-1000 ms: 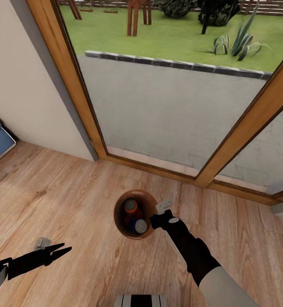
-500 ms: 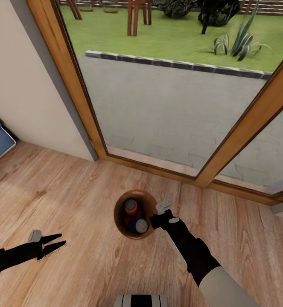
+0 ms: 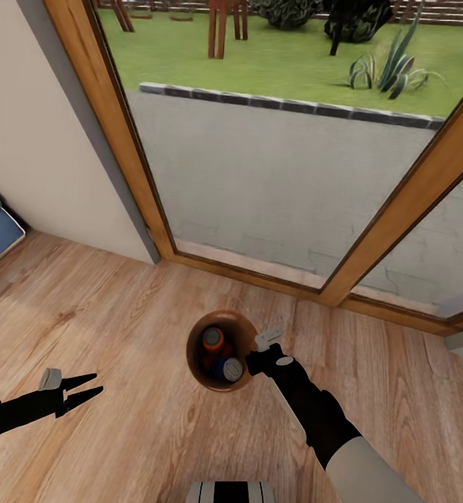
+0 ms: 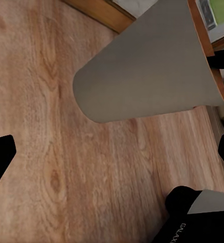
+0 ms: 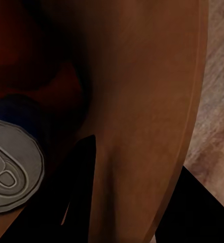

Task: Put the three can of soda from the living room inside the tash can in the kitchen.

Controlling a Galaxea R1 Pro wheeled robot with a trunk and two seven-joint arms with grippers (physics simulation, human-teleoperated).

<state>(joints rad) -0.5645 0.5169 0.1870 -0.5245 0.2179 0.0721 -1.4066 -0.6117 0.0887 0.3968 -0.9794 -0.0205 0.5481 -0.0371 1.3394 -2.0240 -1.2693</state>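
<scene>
Now the left gripper (image 3: 84, 390), fingers spread and empty, has drifted away from the bin (image 3: 248, 335); the right gripper (image 3: 253, 360) clamps its rim, cans (image 3: 222, 356) inside, ready for carrying.

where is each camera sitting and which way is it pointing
Head: up high, facing down at the wood floor, bin and glass door; both arms show.
Left wrist: on the left arm, facing the bin's grey wall; open left gripper.
Right wrist: at the bin's rim, facing inside; blue can.
All share the bin.
</scene>
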